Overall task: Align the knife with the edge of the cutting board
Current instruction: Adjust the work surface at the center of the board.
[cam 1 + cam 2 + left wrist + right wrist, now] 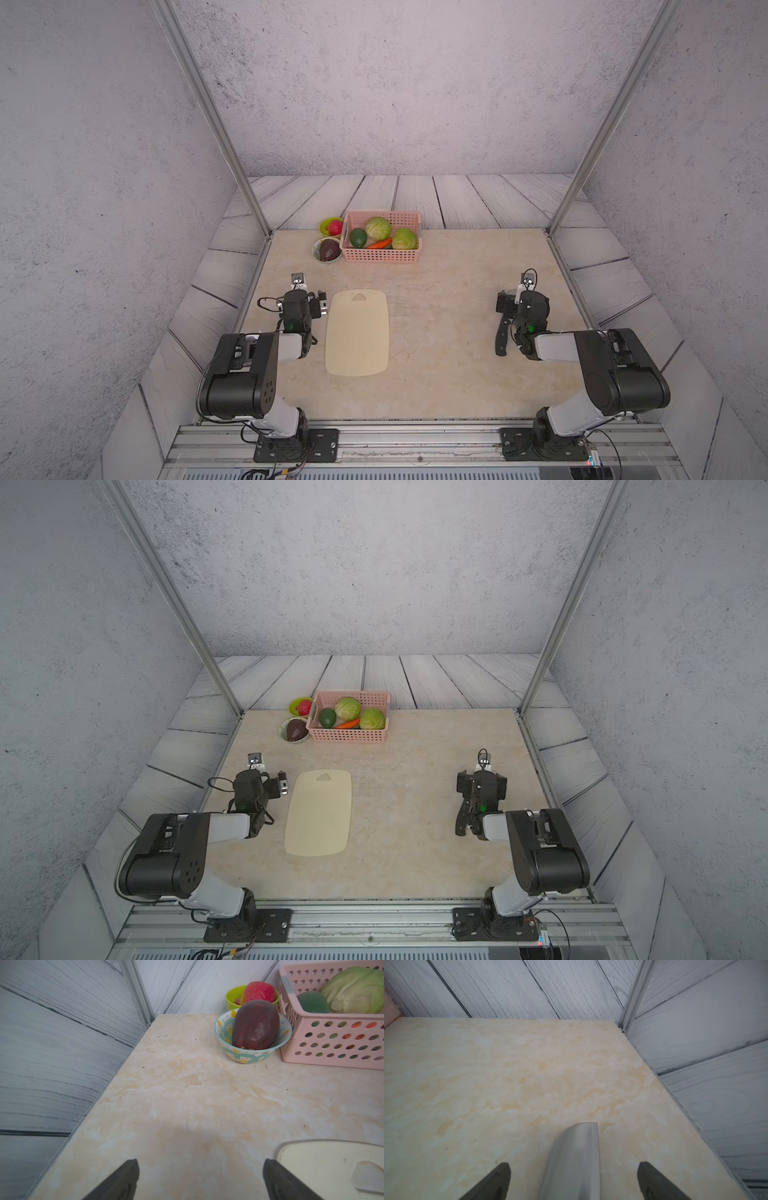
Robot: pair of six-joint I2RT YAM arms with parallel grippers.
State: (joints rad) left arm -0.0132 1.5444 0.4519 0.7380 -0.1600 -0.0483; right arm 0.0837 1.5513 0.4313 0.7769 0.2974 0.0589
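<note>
At three o'clock of the cutting board (357, 332), well apart, lies the knife (501, 338) — blade between the spread fingers of the right gripper (574, 1165); left gripper (200, 1162), also spread, at nine o'clock.

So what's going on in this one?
Nothing is gripped yet. The knife lies on the table on the robot's right side, well apart from the cutting board. The right end effector hangs over the blade, jaws open on either side and not touching it. The left end effector, also open and empty, sits beside the board's holed end.
</note>
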